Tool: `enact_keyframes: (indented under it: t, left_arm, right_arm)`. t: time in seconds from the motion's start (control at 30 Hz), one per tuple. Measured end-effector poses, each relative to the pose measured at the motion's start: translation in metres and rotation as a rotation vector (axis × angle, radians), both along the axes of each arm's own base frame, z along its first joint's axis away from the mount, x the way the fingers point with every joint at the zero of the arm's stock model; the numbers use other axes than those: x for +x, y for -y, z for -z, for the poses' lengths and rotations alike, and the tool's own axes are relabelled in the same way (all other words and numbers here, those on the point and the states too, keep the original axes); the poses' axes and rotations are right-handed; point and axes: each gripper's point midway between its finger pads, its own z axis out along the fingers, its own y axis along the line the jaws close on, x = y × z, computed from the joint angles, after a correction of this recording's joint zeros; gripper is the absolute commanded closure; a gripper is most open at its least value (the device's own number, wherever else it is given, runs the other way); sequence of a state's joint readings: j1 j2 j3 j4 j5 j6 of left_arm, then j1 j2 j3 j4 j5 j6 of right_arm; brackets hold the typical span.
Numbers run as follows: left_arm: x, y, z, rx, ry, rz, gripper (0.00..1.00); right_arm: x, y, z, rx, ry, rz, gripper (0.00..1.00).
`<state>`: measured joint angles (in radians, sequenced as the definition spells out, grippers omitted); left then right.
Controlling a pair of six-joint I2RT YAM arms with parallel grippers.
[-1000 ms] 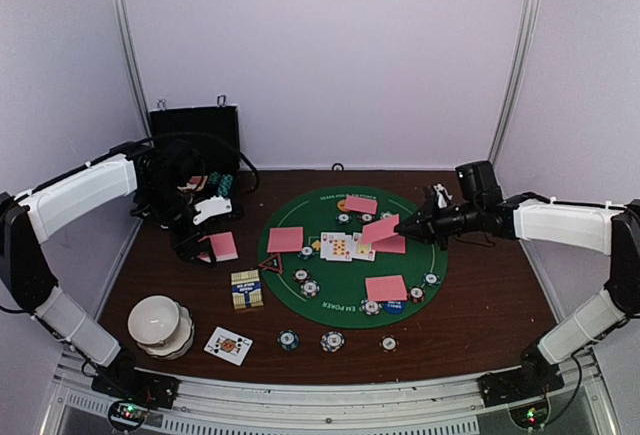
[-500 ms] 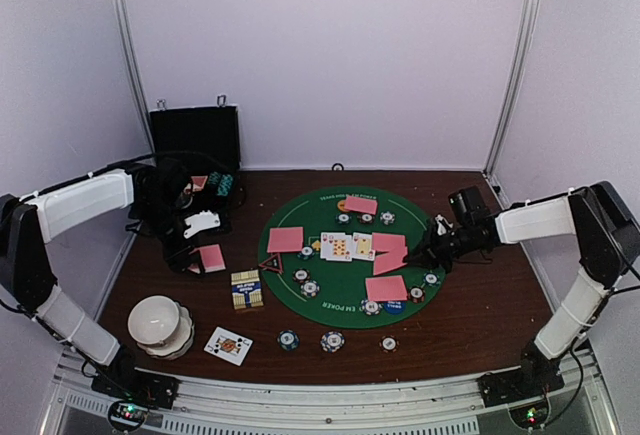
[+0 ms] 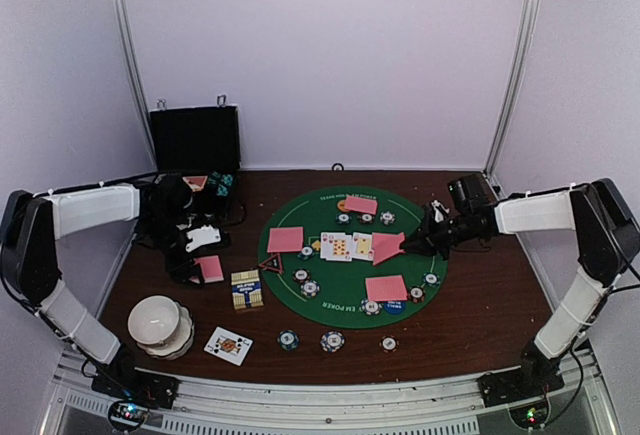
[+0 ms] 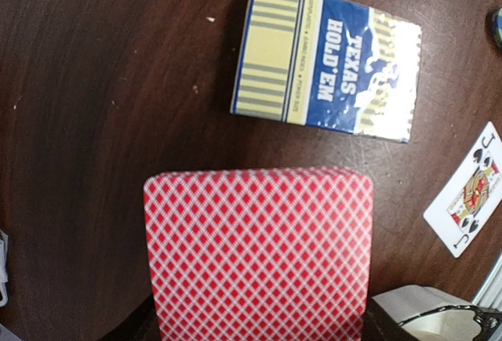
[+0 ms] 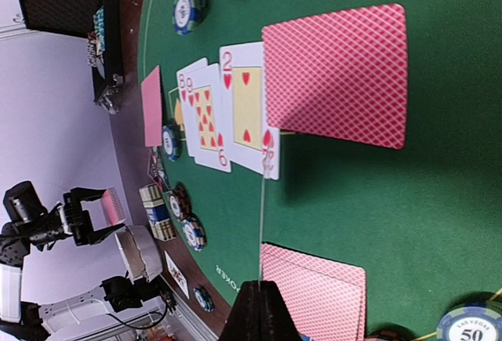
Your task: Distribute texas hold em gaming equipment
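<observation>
Pinching pink-backed card (image 3: 386, 246) edge-on, right hand (image 3: 410, 246) clamped tight; face-up cards (image 3: 346, 246) just beyond its tip, long axes across reach. Left hand (image 3: 196, 261), farther off, clamped on a deck of cards.

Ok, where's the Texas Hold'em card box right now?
Top view, left side: the Texas Hold'em card box lies on bare wood just off the green mat, between the red-black triangle marker and the face-up jack.

Pink-backed cards (image 3: 285, 239) and striped chips (image 3: 310, 288) lie spread on green felt (image 3: 300, 211).
</observation>
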<state>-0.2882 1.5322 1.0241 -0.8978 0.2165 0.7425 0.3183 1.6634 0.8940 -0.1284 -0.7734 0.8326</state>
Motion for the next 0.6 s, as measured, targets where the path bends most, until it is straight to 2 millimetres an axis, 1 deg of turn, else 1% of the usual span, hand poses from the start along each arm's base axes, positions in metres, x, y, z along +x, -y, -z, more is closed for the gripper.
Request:
enact_keyframes:
  t: [0.2, 0.3, 0.4, 0.53, 0.57, 0.6]
  left_arm:
    - [0.003, -0.003, 0.02, 0.025, -0.004, 0.012, 1.0]
    - [0.003, -0.004, 0.027, 0.034, -0.006, 0.02, 1.0]
    - [0.004, -0.005, 0.033, 0.044, -0.005, 0.027, 1.0]
    - [0.005, -0.007, 0.043, 0.055, -0.008, 0.039, 1.0]
    - [0.005, -0.007, 0.046, 0.058, -0.012, 0.041, 1.0]
    - [0.005, -0.007, 0.049, 0.06, -0.018, 0.042, 1.0]
  right_arm:
    - [0.014, -0.009, -0.029, 0.038, 0.075, -0.034, 1.0]
    - [0.021, -0.012, -0.036, 0.041, 0.097, -0.043, 1.0]
    - [0.025, -0.012, -0.026, 0.028, 0.085, -0.045, 1.0]
    - [0.024, -0.008, 0.0, -0.018, 0.029, -0.033, 1.0]
    - [0.022, -0.005, 0.005, -0.034, 0.019, -0.028, 0.97]
    - [0.021, -0.003, 0.009, -0.048, 0.013, -0.026, 0.92]
